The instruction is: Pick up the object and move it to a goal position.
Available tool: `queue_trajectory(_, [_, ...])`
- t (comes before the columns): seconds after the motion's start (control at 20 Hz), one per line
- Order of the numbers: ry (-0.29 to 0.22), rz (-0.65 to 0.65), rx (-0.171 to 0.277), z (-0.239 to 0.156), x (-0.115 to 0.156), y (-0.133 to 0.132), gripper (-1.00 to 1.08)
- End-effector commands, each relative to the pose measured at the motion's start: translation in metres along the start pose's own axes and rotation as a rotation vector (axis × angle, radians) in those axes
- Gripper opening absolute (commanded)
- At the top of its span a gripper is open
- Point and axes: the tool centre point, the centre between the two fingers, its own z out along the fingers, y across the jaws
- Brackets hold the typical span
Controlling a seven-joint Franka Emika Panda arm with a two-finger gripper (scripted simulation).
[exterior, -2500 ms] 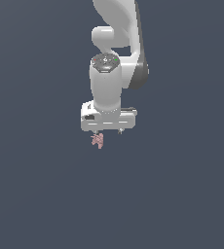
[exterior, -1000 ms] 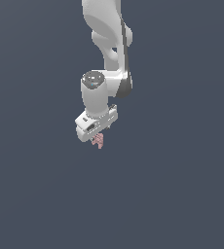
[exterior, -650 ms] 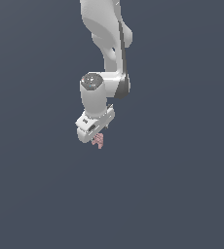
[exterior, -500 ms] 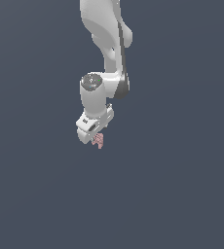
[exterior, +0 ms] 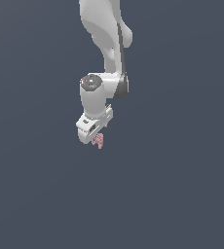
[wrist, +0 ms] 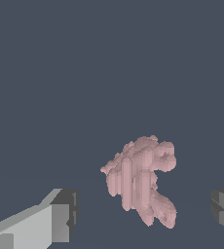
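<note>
Plain dark grey-blue surface (exterior: 182,194); cannot tell whether anything rests on it.

No readable text or markings

A: Exterior view, the arm (exterior: 104,34) runs off the top edge, base never seen. The gripper (exterior: 97,137) fingertips are too small to make out.

B: And the object (exterior: 99,140)?

A: Pink speck, shape unreadable there. Only a bit of its upper-left edge hidden by the gripper body.

B: Wrist view?

A: Both fingers (wrist: 41,223) cut off by the picture's edges. Contact with the object (wrist: 140,182) can't tell.
</note>
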Motion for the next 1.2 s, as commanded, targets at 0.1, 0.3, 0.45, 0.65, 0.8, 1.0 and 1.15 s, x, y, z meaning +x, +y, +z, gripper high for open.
queue_trajectory(0.1, [0.0, -0.001, 0.0, 0.011, 0.0, 0.0, 1.0])
queue_trajectory(0.3, [0.0, -0.003, 0.001, 0.031, 0.0, -0.001, 1.0])
queue_trajectory(0.45, [0.0, -0.004, 0.001, 0.042, -0.001, -0.001, 1.0])
queue_trajectory(0.65, [0.0, -0.005, 0.0, 0.049, 0.0, -0.001, 1.0])
queue_trajectory(0.8, [0.0, -0.005, 0.0, 0.049, 0.0, -0.001, -1.0])
queue_trajectory(1.0, [0.0, -0.005, 0.0, 0.049, 0.0, -0.001, -1.0])
queue_trajectory(1.15, [0.0, -0.005, 0.0, 0.049, 0.0, -0.001, -1.0])
